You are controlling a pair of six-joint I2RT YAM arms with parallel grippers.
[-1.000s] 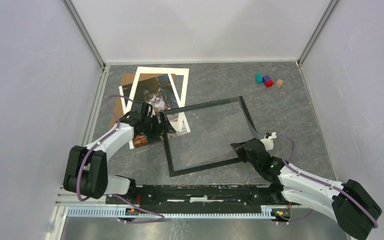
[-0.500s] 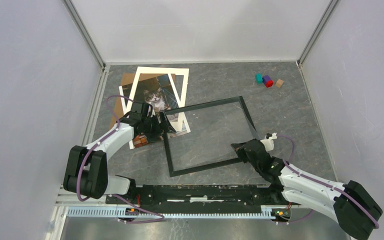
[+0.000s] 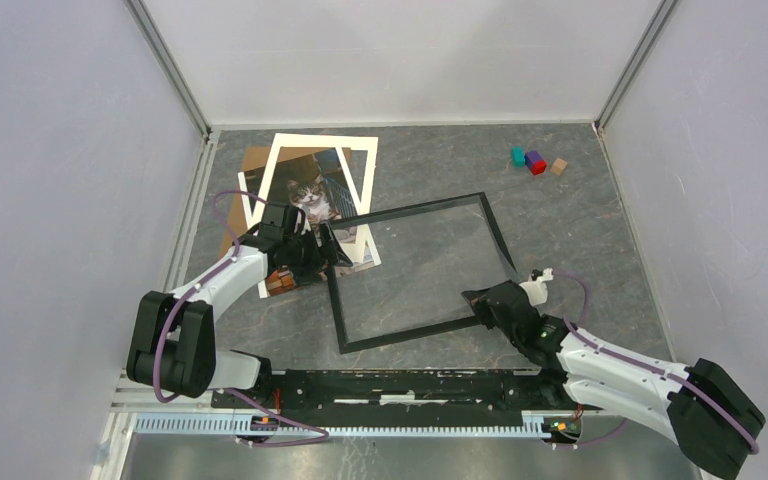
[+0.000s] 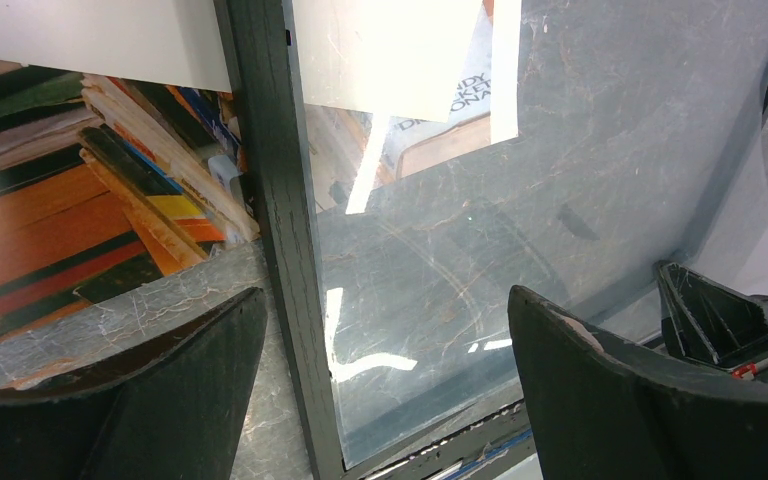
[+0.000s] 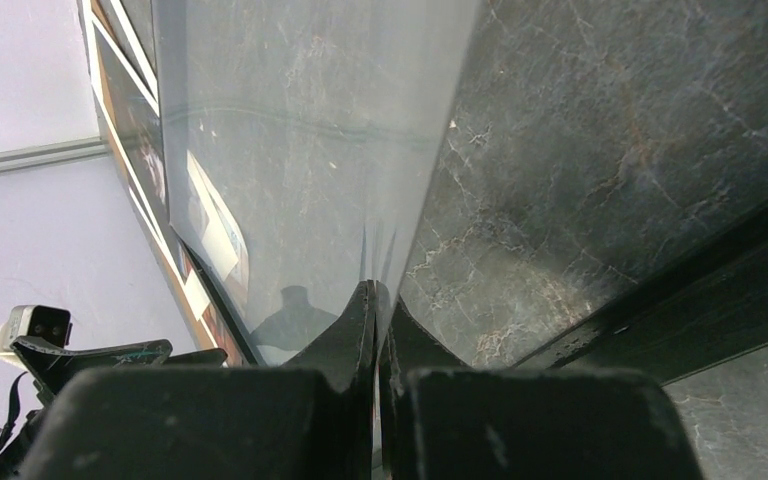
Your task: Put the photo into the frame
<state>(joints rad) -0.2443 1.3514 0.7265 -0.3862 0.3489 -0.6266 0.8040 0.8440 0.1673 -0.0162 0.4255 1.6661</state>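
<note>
Now | right gripper [image 5: 378, 292] clamped on the clear sheet [image 5: 300, 130] edge, over the frame [image 3: 415, 268] | left gripper [image 4: 385, 300] fingers apart, straddling the frame's left rail | photo [image 3: 310, 195] far-left, on brown backing board [image 3: 253, 160] | white mat [image 3: 365, 165] overlaps photo; frame corner overlaps both | coloured blocks [image 3: 535, 160] close together, far-right

Dark marbled table [image 3: 580, 230] under frame [image 3: 415, 207], blocks [image 3: 535, 160].

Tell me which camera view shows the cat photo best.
Top external: the photo shows its cat and most of the print, partly under the white mat. Left wrist catches only the bookshelf corner. Right wrist gives just a dim sliver at its left edge.
</note>
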